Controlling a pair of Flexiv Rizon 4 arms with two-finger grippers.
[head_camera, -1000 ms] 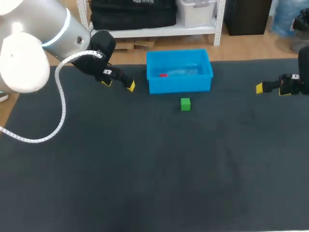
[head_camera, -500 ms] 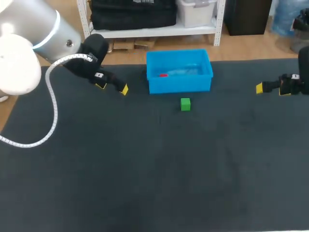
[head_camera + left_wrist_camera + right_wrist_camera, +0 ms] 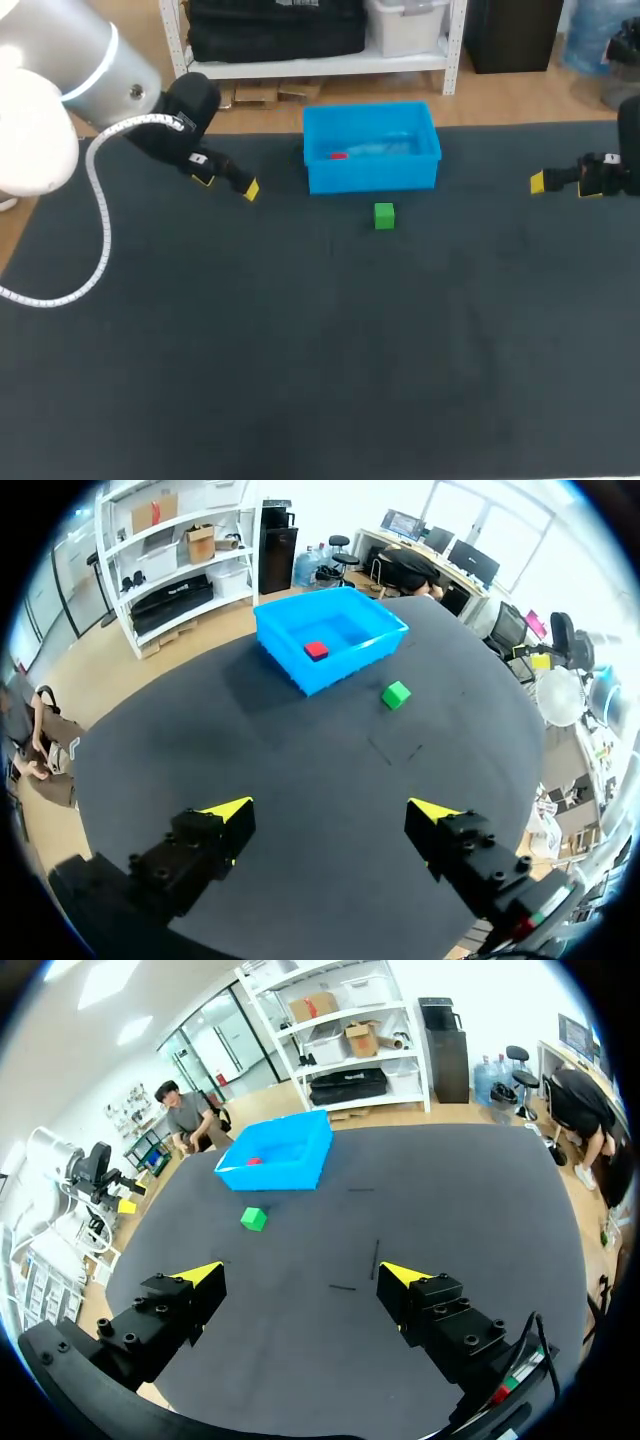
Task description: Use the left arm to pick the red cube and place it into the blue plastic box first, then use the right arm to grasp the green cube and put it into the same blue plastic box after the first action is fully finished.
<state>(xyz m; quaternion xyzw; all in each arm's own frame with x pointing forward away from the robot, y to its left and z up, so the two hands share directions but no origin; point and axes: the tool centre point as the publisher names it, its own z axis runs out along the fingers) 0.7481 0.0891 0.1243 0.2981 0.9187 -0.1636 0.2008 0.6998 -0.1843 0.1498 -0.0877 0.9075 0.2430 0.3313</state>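
The red cube (image 3: 338,155) lies in the box (image 3: 372,176); the green cube (image 3: 384,215) sits just in front of it. Both grippers are open and empty. Keep the left gripper (image 3: 227,185) clear of the box, then straddle the green cube squarely with the right gripper (image 3: 300,1272).

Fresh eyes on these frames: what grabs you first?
The bright blue plastic box at the far middle of the dark table, with the small red cube inside it. Next, the small green cube alone on the table just in front of the box. The left gripper, open, hangs left of the box; the right gripper, open, near the table's right edge.
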